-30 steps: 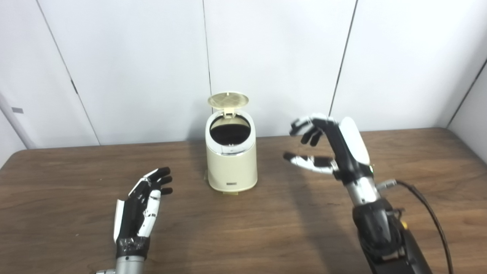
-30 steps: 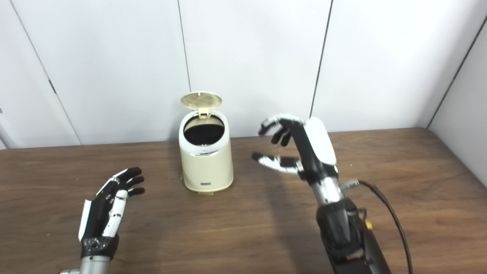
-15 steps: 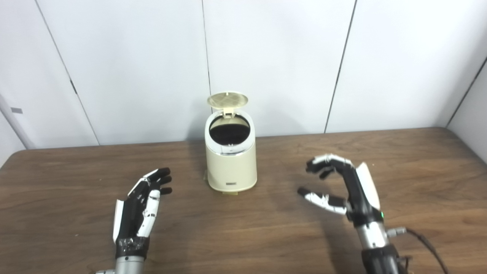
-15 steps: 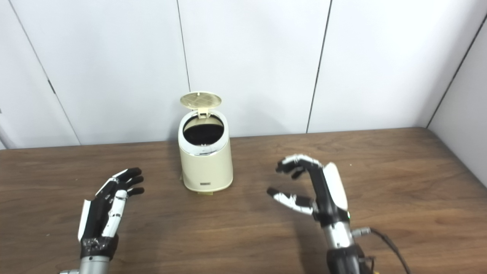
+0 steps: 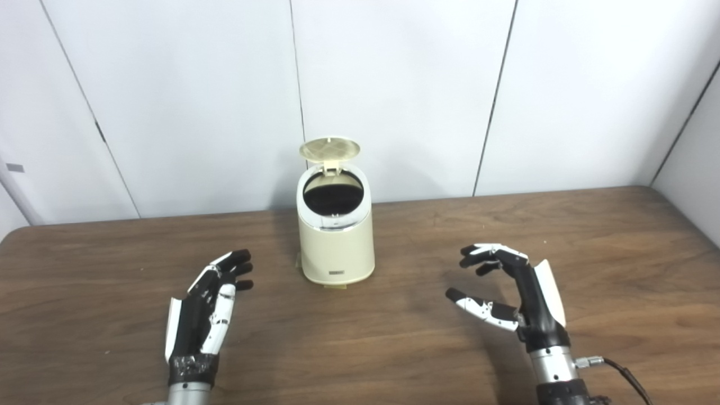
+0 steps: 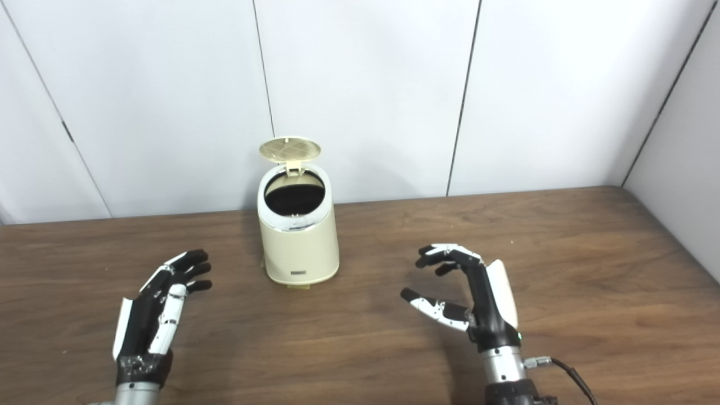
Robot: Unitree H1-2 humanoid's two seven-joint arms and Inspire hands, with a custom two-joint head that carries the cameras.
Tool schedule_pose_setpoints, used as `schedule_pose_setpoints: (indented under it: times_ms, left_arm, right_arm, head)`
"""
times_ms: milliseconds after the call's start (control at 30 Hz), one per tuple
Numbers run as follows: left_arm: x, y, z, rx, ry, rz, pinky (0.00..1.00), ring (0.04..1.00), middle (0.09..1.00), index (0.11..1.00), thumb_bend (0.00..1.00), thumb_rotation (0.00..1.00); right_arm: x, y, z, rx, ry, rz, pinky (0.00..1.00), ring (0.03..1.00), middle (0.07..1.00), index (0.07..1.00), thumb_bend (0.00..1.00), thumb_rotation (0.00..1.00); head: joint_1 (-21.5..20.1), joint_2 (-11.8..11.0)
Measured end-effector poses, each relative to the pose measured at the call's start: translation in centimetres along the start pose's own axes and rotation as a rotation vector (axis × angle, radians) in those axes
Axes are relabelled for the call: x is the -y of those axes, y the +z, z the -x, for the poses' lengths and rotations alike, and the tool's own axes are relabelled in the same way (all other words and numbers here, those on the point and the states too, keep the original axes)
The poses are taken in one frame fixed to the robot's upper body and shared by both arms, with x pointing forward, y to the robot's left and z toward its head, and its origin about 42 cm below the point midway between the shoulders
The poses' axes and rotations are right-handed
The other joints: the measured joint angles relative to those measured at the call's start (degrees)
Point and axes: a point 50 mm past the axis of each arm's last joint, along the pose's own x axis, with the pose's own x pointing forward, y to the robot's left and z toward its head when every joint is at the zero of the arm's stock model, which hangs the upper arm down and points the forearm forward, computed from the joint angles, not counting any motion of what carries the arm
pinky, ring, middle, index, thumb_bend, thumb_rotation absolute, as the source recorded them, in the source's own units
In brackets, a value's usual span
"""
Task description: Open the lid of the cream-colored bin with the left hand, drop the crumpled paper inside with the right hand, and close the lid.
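The cream-colored bin (image 5: 336, 247) stands near the back middle of the wooden table (image 5: 394, 349). Its round lid (image 5: 329, 148) is tipped up on the rear hinge, and the dark inside shows. No crumpled paper can be seen anywhere. My left hand (image 5: 207, 306) hovers low over the table, front left of the bin, part shut with its fingers curled and nothing in it. To the front right of the bin, my right hand (image 5: 514, 292) is open, fingers curled loosely around empty space.
White wall panels (image 5: 394, 84) close off the far side right behind the bin. A black cable (image 5: 624, 377) trails from my right wrist toward the bottom right corner. The table's right edge (image 5: 683, 216) runs close to a side wall.
My right hand has come down from beside the bin's top and back toward me, to a low spot over the table. The left hand has stayed still. The camera shifted slightly.
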Motion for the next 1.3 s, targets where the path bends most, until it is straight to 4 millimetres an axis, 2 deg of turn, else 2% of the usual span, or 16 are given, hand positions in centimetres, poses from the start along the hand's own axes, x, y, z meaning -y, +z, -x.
schedule_pose_setpoints:
  times_ms: [367,400,433,533,567,600,667,800,967,1033,1100,1167,1300]
  left_arm:
    - [-0.8,0.1,0.6,-0.012,0.006,-0.027,0.69,0.754,0.776,0.765,0.21,0.69]
    - [-1.2,0.2,0.6,-0.013,0.007,-0.042,0.69,0.756,0.775,0.767,0.23,0.74]
    - [-1.7,0.3,0.5,-0.012,0.003,-0.069,0.70,0.769,0.787,0.780,0.29,0.83]
    - [-3.5,1.4,-0.1,0.024,-0.015,-0.178,0.73,0.800,0.807,0.801,0.45,0.93]
    - [-4.0,1.9,-0.6,0.038,-0.016,-0.200,0.74,0.804,0.809,0.803,0.46,0.93]
    - [-4.5,2.4,-1.3,0.053,-0.015,-0.216,0.77,0.828,0.827,0.816,0.57,0.94]
    - [-4.8,3.6,-3.1,0.083,-0.019,-0.233,0.80,0.852,0.847,0.833,0.68,0.94]
    - [-4.8,6.6,-6.9,0.181,-0.053,-0.314,0.80,0.870,0.859,0.849,0.78,0.97]
    - [-4.5,10.3,-10.5,0.231,-0.105,-0.427,0.87,0.918,0.893,0.879,0.83,0.99]
    - [-4.4,11.2,-11.3,0.234,-0.119,-0.466,0.87,0.917,0.899,0.883,0.84,0.99]
    - [-4.3,11.7,-12.0,0.220,-0.140,-0.513,0.84,0.909,0.900,0.883,0.88,0.99]
    - [-3.8,12.2,-12.7,0.202,-0.177,-0.562,0.88,0.940,0.929,0.912,0.98,0.96]
    - [-2.7,13.4,-13.7,0.205,-0.280,-0.694,0.94,0.989,0.966,0.940,1.00,0.88]
  right_arm:
    - [-0.4,-0.1,-0.1,0.010,-0.022,-0.001,0.50,0.614,0.649,0.495,0.48,0.15]
    - [-0.5,-0.1,-0.1,0.010,-0.022,-0.001,0.50,0.612,0.647,0.495,0.48,0.14]
    - [-0.5,-0.1,-0.1,0.010,-0.021,-0.001,0.50,0.609,0.645,0.495,0.48,0.14]
    - [-0.6,-0.1,-0.1,0.012,-0.018,0.011,0.50,0.607,0.645,0.495,0.48,0.14]
    - [-0.7,-0.1,-0.1,0.015,-0.014,0.021,0.50,0.606,0.645,0.495,0.48,0.14]
    - [-0.7,-0.1,-0.1,0.017,-0.009,0.027,0.48,0.597,0.639,0.495,0.48,0.14]
    - [-0.9,0.0,-0.1,0.019,-0.003,0.032,0.47,0.590,0.634,0.495,0.48,0.14]
    - [-1.2,0.1,-0.3,0.020,-0.002,0.027,0.48,0.594,0.637,0.495,0.48,0.14]
    - [-1.3,0.1,-0.3,0.018,-0.001,0.028,0.46,0.577,0.629,0.495,0.48,0.14]
    - [-1.3,0.0,-0.4,0.018,0.000,0.029,0.47,0.583,0.632,0.495,0.48,0.14]
    - [-1.4,-0.1,-0.4,0.016,0.000,0.030,0.46,0.575,0.631,0.495,0.48,0.14]
    - [-1.4,-0.2,-0.4,0.015,-0.002,0.031,0.46,0.573,0.631,0.495,0.48,0.14]
    - [-1.5,-0.3,-0.7,0.011,-0.003,0.029,0.46,0.574,0.629,0.495,0.48,0.14]
  head:
    - [1.32,-0.44]
    - [1.32,-0.44]
    - [1.41,-0.44]
    - [1.58,-0.70]
    - [1.58,-0.70]
    - [1.58,-0.70]
    - [1.67,-0.70]
    - [1.67,-0.79]
    - [1.85,-0.88]
    - [1.93,-0.97]
    - [1.93,-1.05]
    - [2.11,-1.32]
    - [2.20,-1.49]
